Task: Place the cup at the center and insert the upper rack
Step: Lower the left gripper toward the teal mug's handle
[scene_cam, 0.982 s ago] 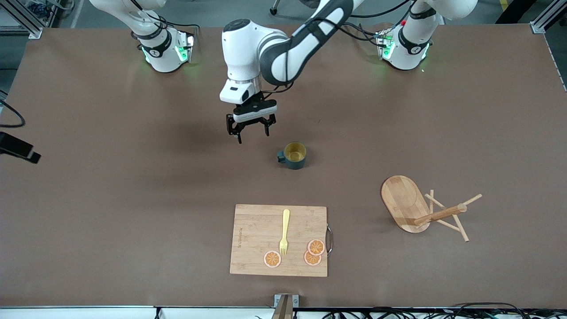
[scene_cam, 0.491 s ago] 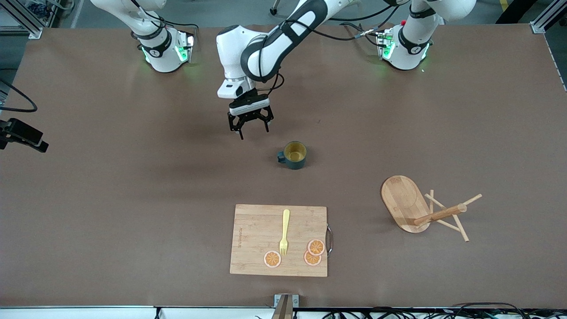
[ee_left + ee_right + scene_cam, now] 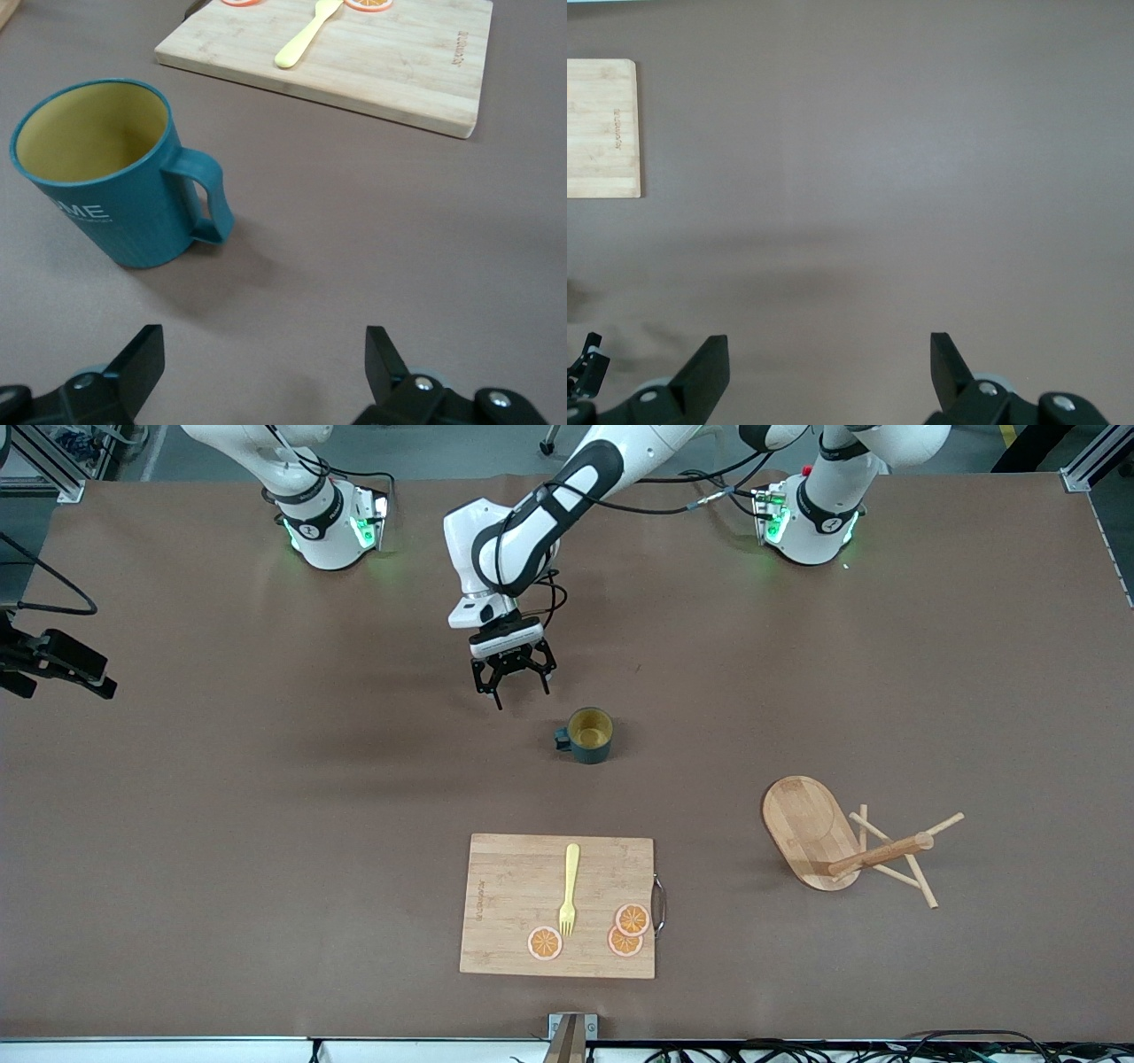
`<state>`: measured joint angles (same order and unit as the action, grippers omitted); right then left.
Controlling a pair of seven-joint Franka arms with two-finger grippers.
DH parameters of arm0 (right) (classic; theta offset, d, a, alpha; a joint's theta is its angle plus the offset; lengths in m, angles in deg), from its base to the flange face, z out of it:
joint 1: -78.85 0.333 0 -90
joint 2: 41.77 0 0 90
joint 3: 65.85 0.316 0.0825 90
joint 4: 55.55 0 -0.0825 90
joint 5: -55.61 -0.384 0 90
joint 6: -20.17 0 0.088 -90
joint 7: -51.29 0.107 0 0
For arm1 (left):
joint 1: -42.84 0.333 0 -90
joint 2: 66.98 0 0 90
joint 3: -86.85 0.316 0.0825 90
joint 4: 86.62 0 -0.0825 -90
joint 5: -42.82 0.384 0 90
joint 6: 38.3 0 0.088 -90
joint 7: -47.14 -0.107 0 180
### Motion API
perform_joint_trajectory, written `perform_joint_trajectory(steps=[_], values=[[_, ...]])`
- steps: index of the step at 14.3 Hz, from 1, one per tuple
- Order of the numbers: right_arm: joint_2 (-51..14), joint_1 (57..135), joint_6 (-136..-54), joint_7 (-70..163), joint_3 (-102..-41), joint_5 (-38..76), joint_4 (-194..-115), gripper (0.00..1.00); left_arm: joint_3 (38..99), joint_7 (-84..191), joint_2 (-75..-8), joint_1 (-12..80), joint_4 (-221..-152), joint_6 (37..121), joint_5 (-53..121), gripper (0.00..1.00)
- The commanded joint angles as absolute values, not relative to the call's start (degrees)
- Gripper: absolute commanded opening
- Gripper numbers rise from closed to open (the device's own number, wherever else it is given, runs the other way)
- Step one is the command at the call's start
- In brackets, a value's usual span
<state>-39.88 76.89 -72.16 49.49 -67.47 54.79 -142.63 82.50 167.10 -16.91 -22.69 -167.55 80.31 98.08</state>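
— Brown table (image 3: 266, 824) across the whole scene, operator. Where is your cup?

— Your cup (image 3: 590, 735) stands upright near the middle of the table, its yellow inside facing up and its handle (image 3: 205, 199) turned toward the right arm's end. Nothing touches it.

— And your left gripper?

— Your left gripper (image 3: 514, 686) hangs over bare table just beside the cup, on the handle side, with its jaws spread wide and nothing between them. In the left wrist view you see the cup (image 3: 115, 177) a little ahead of the two black fingers (image 3: 142, 359).

— The upper rack?

— Your upper rack (image 3: 811, 833) stands upright toward the left arm's end of the table, nearer to the front camera than the cup and well apart from it. Its oval base is flat on the table, and the post (image 3: 877, 855) rises from it with the thin pegs (image 3: 921, 881) crossing it.

— What else do you have?

— You have a cutting board (image 3: 532, 903) nearer to the camera than the cup, carrying a yellow fork (image 3: 569, 890) and three orange slices (image 3: 545, 943).

— Your right gripper?

— Your right gripper (image 3: 830, 354) waits over bare table toward the right arm's end, jaws wide apart and empty.
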Motion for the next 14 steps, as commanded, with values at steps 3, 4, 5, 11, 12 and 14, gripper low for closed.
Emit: perform_joint_trajectory(steps=[3,4,5,11,12,14], values=[[-43.09,75.86,-74.48,48.92,-67.26,55.61,-147.92,1.0,83.07,172.89,-13.02,-24.93,-167.04,74.91,107.13,1.0],[-43.09,75.86,-74.92,48.92,-67.26,55.61,-148.01,1.0,83.07,175.18,-12.58,-24.93,-167.04,74.82,109.07,1.0],[-43.0,75.77,-74.84,48.92,-67.26,55.61,-148.01,1.0,83.07,176.59,-12.23,-24.93,-167.12,74.73,110.56,1.0],[-43.26,75.07,-74.75,48.92,-67.26,55.61,-148.1,1.0,84.04,177.05,-11.79,-24.93,-168.0,73.77,116.63,1.0],[-43.18,74.98,-74.93,48.92,-67.26,55.61,-148.19,1.0,83.95,177.05,-11.79,-24.84,-168.7,73.24,118.56,1.0],[-43.17,74.89,-75.1,48.92,-67.26,55.52,-148.28,1.0,84.04,176.78,-11.7,-24.75,-169.75,73.06,120.24,1.0]])
